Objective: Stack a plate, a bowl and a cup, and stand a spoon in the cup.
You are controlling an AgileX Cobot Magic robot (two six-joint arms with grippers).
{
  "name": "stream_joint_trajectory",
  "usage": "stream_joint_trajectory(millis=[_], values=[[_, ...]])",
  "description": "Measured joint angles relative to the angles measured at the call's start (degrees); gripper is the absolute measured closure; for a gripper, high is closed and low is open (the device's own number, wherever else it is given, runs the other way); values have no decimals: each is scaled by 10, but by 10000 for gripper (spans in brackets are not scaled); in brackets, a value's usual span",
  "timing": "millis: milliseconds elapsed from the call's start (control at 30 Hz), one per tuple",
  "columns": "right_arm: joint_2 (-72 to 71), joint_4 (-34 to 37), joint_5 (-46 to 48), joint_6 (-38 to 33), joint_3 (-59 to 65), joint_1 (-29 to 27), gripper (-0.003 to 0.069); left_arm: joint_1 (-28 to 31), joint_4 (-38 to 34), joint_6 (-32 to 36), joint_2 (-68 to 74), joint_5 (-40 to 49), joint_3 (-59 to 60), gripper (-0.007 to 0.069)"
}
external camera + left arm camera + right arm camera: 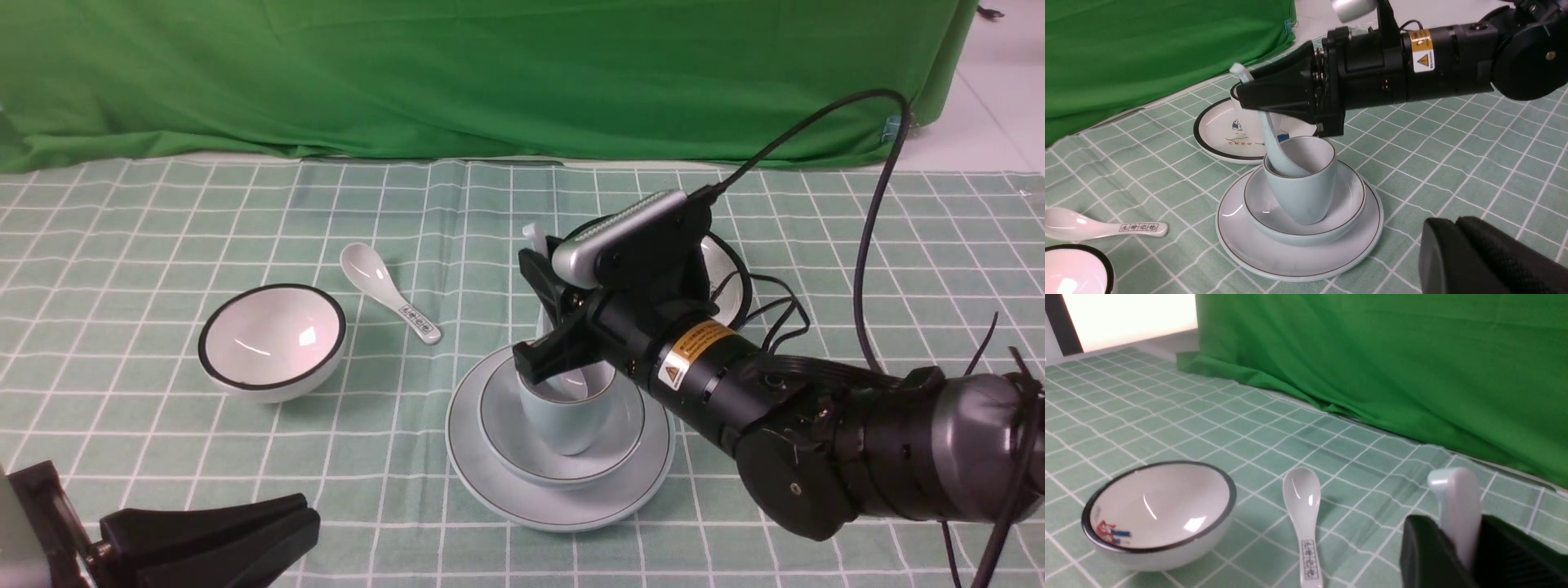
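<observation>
My right gripper [543,317] reaches in from the right, its two black fingers closed on the handle of the white spoon [535,240]. The spoon's scoop dips into the pale blue cup [563,420]. The cup sits in the bowl [620,441], and the bowl sits on the plate [563,508], on a green checked cloth [163,229]. To the left, well apart from the stack, a black-rimmed bowl [272,341] and a patterned spoon [388,294] lie near each other. My left gripper [302,514] is held up at the near left, fingers together.

Pale blue-white plate [506,490], bowl [502,416] and cup [563,420], each with thin dark rim line. Plain glossy white spoon [1271,139]. White second bowl [272,339], thick black rim. White second spoon [390,300], dark printed marks on handle. Green-and-white checked desk [122,245]. Green backdrop [490,73]. Black fingers [1282,92].
</observation>
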Motion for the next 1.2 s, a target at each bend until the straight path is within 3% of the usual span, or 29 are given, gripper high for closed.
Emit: stream_joint_trajectory(millis=[267,567,633,733,933,1067,1200], values=[[5,0,-3,-2,1,0,365,0,0,0,0,0,0,612],[-76,0,48,-2,1,14,353,0,0,0,0,-1,0,609],[-129,0,111,-2,1,25,353,0,0,0,0,-1,0,608],[-227,-1,292,-2,1,45,362,0,0,-1,0,-1,0,607],[-399,-2,594,5,1,59,515,0,0,0,0,-1,0,607],[-465,-4,701,25,11,59,592,0,0,0,0,-1,0,607],[-505,-4,774,35,22,59,617,0,0,0,0,-1,0,607]])
